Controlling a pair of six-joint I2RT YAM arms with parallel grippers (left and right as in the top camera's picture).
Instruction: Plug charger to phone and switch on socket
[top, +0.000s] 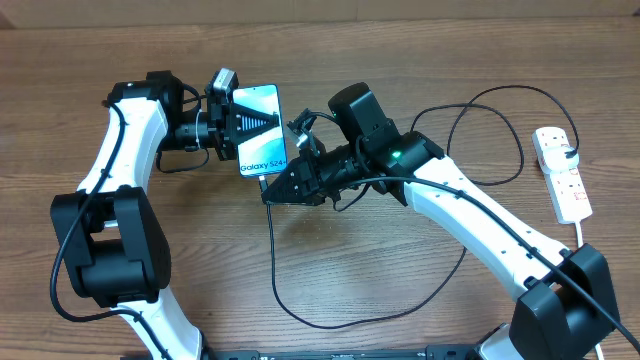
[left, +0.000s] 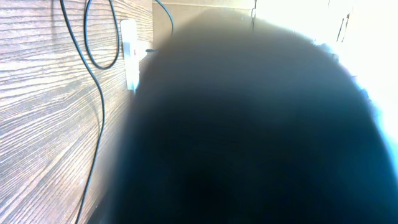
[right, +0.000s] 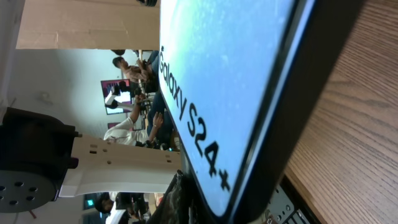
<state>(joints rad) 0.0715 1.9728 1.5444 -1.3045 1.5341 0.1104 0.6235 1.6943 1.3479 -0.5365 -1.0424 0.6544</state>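
wood table (top: 420, 50), two arms meeting left of centre. phone (top: 262, 102) sits in the left gripper (top: 243, 125), dark fingers clamped across its left side, screen up, "galaxy s24" end toward the right arm. left wrist view is mostly dark blur. the table, the socket (left: 129, 53) and a loop of charger (left: 98, 93) show at its left, a bright background at its right.

right gripper (top: 275, 190) is tip-to-tip with the phone's text end. thin black charger (top: 272, 250) runs up from the table to that tip. jaws hidden under the arm: grip cannot tell. right wrist view has the phone (right: 230, 81) in its middle, tilted, its dark edge above the wood grain.

socket (top: 562, 172) lies far right, well apart from both grippers, with the black cable looping toward it. switch position too small to read.
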